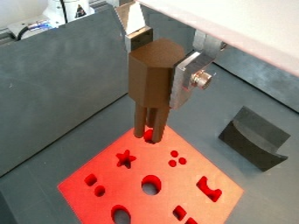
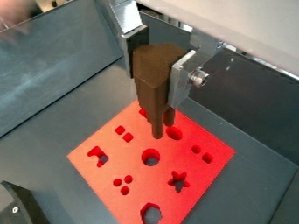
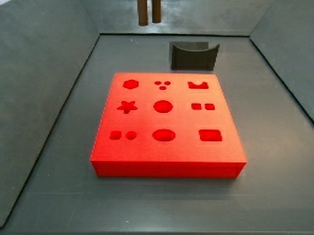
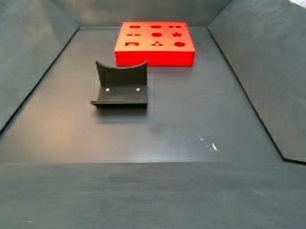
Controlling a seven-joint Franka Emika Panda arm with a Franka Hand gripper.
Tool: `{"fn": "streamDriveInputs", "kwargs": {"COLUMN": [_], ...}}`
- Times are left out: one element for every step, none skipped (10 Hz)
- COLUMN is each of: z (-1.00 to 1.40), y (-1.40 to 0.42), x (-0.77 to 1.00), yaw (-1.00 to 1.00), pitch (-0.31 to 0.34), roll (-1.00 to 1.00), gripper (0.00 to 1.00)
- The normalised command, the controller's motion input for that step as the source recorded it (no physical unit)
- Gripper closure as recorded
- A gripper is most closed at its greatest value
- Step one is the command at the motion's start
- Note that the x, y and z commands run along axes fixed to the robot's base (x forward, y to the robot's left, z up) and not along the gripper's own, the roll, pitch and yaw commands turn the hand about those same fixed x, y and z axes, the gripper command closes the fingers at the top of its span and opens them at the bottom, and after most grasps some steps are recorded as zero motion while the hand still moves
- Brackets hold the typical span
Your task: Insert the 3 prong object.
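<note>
My gripper (image 1: 162, 61) is shut on the 3 prong object (image 1: 152, 80), a slim dark brown-red peg with its prongs pointing down. Both wrist views show it, the gripper (image 2: 158, 66) holding the object (image 2: 155, 77) above the red block (image 1: 176, 179). The prong tips hang over the block (image 2: 111, 162) near one edge, and I cannot tell if they touch it. In a side view only the prongs (image 3: 147, 11) show, above and behind the red block (image 3: 185, 119). The block has several shaped holes, one a group of three small round holes (image 3: 163, 84).
A dark grey curved-top block (image 3: 193, 55) stands on the floor just behind the red block, and also shows in a side view (image 4: 120, 85) and a wrist view (image 1: 254, 136). Grey walls enclose the floor. The red block (image 4: 156, 43) lies away from the far wall.
</note>
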Motion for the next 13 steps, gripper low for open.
{"fn": "streamDriveInputs", "kwargs": {"z": [-0.3,-0.09,-0.06,0.0,0.0,0.0,-0.11,-0.4,-0.49,-0.37,-0.24,-0.09,-0.12], "y": [-0.02,0.0,0.0,0.0,0.0,0.0,0.27,0.69,0.74,0.75,0.78,0.6,0.26], "x": [0.33,0.48,0.43,0.43,0.41,0.31,0.35,0.22,0.16,0.07,0.03,0.05,0.1], "yaw": [0.19,0.7,0.75,0.74,0.75,0.78,0.54,0.13,0.01,0.02,0.0,0.08,0.29], "pitch": [0.0,0.0,0.014,0.057,0.059,0.106,0.136,0.206,0.227,0.283,0.354,0.433,0.429], "roll": [0.03,0.05,0.11,0.17,0.18,0.24,0.21,0.0,-0.15,-0.16,-0.15,-0.09,-0.01], "gripper": [1.0,1.0,1.0,1.0,1.0,1.0,1.0,1.0,1.0,1.0,1.0,1.0,1.0]}}
